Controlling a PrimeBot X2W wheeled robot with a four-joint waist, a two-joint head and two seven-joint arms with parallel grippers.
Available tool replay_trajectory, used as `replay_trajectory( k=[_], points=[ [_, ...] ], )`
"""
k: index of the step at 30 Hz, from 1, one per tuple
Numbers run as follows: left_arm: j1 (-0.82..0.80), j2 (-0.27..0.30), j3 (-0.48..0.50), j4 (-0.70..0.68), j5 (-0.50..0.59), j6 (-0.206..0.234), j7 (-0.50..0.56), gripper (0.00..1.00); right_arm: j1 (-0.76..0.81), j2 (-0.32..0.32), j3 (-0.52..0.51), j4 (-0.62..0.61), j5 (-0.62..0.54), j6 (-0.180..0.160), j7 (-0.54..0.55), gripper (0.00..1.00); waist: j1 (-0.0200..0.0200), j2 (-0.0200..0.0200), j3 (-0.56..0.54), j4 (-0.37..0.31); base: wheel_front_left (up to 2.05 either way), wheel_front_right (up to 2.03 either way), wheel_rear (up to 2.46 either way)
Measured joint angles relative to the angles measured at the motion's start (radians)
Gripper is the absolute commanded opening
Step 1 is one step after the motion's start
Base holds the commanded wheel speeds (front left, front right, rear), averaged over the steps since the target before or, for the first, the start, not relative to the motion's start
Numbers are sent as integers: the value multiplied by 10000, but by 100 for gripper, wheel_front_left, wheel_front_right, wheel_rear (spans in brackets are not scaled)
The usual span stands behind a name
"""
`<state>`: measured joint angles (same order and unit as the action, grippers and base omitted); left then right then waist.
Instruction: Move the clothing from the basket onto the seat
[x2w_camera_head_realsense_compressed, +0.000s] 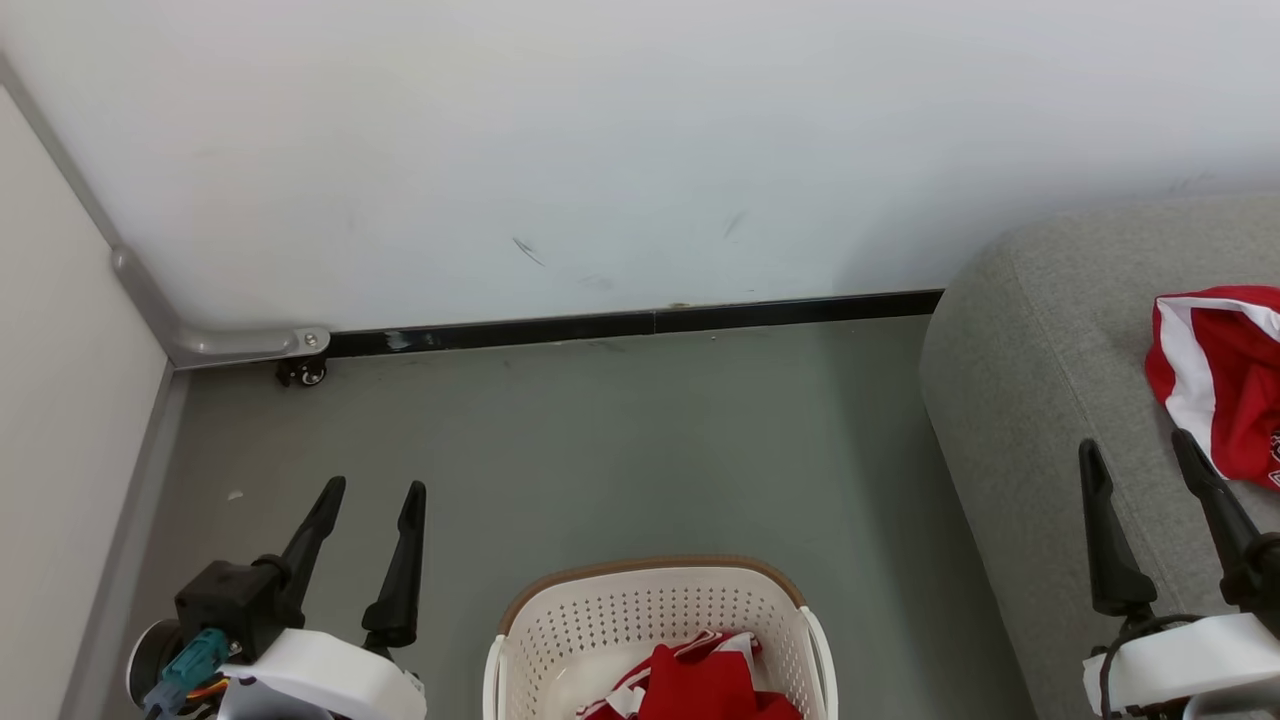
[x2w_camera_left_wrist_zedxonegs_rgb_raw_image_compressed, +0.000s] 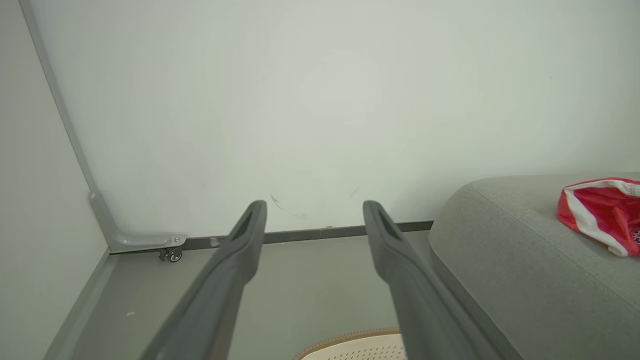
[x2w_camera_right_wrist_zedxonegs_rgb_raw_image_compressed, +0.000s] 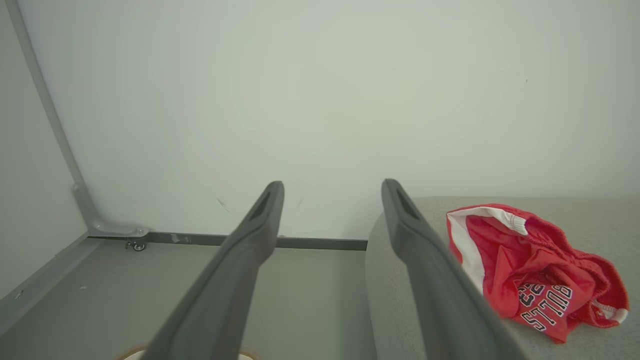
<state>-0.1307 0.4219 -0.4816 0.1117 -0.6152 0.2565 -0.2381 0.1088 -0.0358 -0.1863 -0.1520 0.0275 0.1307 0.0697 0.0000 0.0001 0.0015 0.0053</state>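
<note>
The cream basket (x2w_camera_head_realsense_compressed: 560, 630) with a brown rim stands on the floor at the bottom centre, and red clothing (x2w_camera_head_realsense_compressed: 700, 685) with white trim lies inside it. Another red garment (x2w_camera_head_realsense_compressed: 1225, 375) with white stripes and lettering lies bunched on the grey seat (x2w_camera_head_realsense_compressed: 1030, 340) at the right; it is also on the seat (x2w_camera_right_wrist_zedxonegs_rgb_raw_image_compressed: 415, 300) as a lettered red heap (x2w_camera_right_wrist_zedxonegs_rgb_raw_image_compressed: 530, 270) in the right wrist view. My left gripper (x2w_camera_head_realsense_compressed: 372, 488) hangs open left of the basket, holding nothing. My right gripper (x2w_camera_head_realsense_compressed: 1135, 448) is open above the seat's left part, just left of the garment.
A pale wall with a black skirting strip (x2w_camera_head_realsense_compressed: 640, 322) closes off the back. A white panel with a grey frame and a small caster (x2w_camera_head_realsense_compressed: 305, 372) stands at the left. Grey floor (x2w_camera_head_realsense_compressed: 620, 450) lies between basket and wall.
</note>
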Motion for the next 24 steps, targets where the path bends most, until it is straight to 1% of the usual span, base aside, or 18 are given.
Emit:
replay_trajectory(
  k=[3,19,24],
  points=[
    [28,-98,40,0,2,0,-4,100,0,0,71,-8,35,0,-6,100,0,0,-22,53,0,0,0],
    [29,-238,63,-159,167,-31,-88,100,151,0,211,-44,272,0,-96,100,0,0,-65,309,0,0,0],
    [76,-293,25,-155,194,-205,-88,100,158,0,199,-54,290,0,-96,100,0,0,-60,366,0,0,0]
  ],
)
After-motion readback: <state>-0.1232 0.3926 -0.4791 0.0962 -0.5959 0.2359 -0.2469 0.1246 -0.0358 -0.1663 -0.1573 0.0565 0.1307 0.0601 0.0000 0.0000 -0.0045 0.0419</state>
